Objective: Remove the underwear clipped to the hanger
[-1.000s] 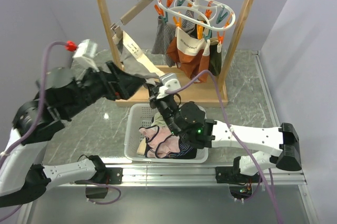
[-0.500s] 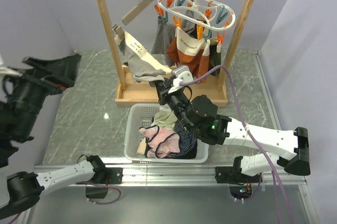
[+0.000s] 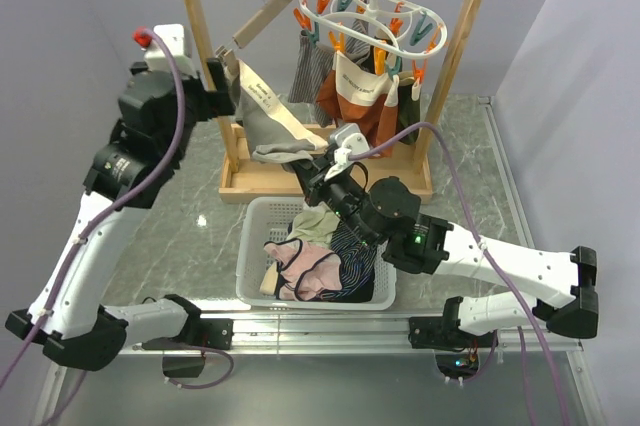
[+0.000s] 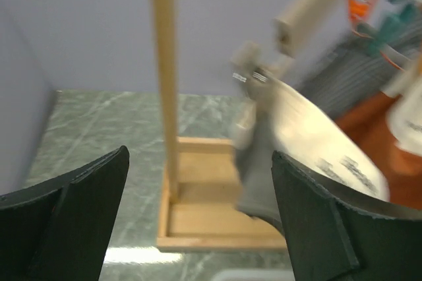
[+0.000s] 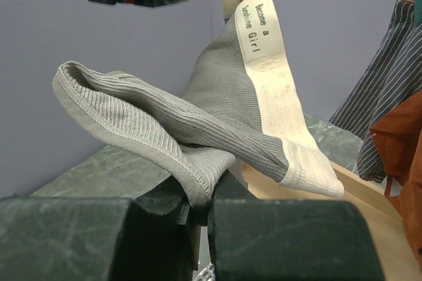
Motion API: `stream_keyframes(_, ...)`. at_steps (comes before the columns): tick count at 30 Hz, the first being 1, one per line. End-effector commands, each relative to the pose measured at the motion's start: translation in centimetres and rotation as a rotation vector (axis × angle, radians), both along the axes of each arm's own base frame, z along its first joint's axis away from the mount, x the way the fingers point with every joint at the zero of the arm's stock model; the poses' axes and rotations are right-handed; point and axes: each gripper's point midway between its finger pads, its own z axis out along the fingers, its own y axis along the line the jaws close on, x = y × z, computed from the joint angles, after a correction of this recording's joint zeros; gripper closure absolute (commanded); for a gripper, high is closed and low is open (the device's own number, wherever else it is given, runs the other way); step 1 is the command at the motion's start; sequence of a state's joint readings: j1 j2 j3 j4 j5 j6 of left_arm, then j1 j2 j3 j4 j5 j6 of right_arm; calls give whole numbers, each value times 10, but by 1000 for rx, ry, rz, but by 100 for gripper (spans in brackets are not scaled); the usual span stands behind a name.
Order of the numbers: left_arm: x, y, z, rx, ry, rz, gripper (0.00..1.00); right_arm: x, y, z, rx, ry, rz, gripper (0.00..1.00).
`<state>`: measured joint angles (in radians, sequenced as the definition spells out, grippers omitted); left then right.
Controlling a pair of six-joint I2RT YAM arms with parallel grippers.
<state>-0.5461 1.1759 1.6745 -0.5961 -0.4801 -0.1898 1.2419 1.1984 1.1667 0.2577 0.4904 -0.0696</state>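
The white hanger [image 3: 385,24] with orange and teal pegs hangs from the wooden rack's top bar. Pegged to it are the grey pin-striped [image 3: 308,68], rust-orange [image 3: 335,111], cream printed-band [image 3: 360,86] and dark olive [image 3: 408,111] underwear. A taupe-grey brief [image 3: 270,131] with a cream band hangs from a metal clip [image 3: 222,54] on a slanted wooden arm. My right gripper [image 3: 306,174] is shut on its lower edge [image 5: 201,192], pulling it taut. My left gripper [image 3: 222,88] is open, raised by the rack's left post, facing the brief [image 4: 264,175].
A white basket [image 3: 250,246] in front of the rack holds a pale pink piece [image 3: 305,266] and a navy striped piece [image 3: 352,254]. The rack's left post [image 4: 165,76] and wooden base [image 4: 211,228] lie between my left fingers. Grey walls close in on both sides.
My left arm swung away from the basket area out to the left, then came back beside the rack's left post. My right gripper moved slightly right, still holding the taupe-grey brief.
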Motion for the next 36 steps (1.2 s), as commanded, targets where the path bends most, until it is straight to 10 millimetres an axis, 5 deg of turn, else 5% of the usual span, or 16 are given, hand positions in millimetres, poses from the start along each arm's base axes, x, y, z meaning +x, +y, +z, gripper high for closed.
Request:
stream_keyframes(1,-2,12,55,-32,-159,-73,8,-8,-15,39,100,-20,34,100)
stream_keyframes(4,8,20,54,-2,-169,-98,7,-7,-20,38,98,-20,33,100)
stream_keyframes(5,7,2,53,8,-177,-218,8,-6,-22,37,95,-19,33,100)
stream_keyframes(10,-5,-24,50,25,-181,-451,5,-5,-28,34,93,-14,30,100)
stream_keyframes(25,28,-38,48,-95,-134,-583,7,-6,-31,32,78,-24,44,100)
stream_keyframes(31,43,-39,51,-102,-137,-574,21,-6,-31,31,68,-29,50,100)
stream_keyframes(36,49,-36,55,-100,-145,-551,59,-5,-32,30,59,-31,54,100)
